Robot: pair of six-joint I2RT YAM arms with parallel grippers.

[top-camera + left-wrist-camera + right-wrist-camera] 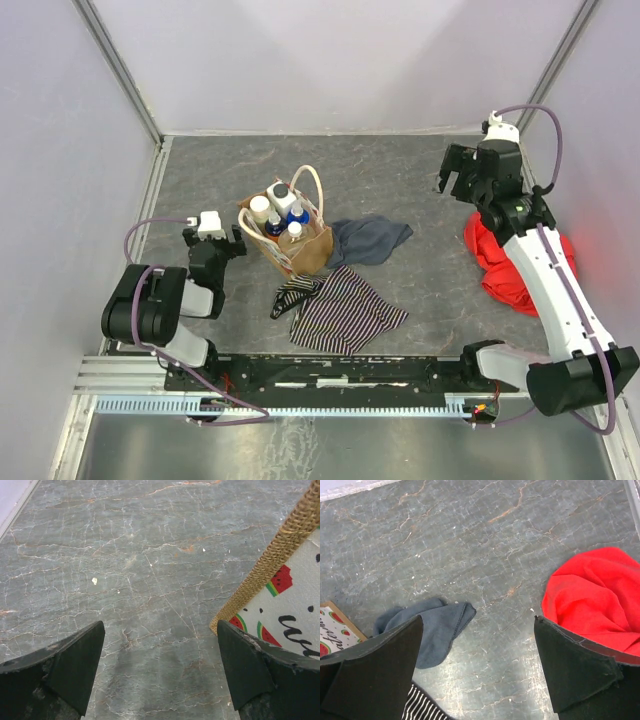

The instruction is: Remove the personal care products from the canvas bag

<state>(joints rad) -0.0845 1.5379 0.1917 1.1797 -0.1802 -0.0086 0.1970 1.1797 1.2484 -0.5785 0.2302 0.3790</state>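
Both jaws are spread wide, holding nothing. Striped garment (345, 312) lies nearest the desk's front edge. Left jaws sit low at near-left, just beside the canvas bag (312, 252), facing its watermelon-print side. Bag stands upright mid-desk, mouth up. Five personal care products (282, 212) are packed inside, tops poking out between the cream handles (305, 180). Bottles look like small rigid plastic, so probably light, smooth and slippery. Best hold is likely from above, across a body or the neck under a pump. Bag is soft and may tip or drag along. Grey-blue cloth (372, 240) lies right of it. Right jaws hover toward the far-right corner, near the red cloth (505, 265).
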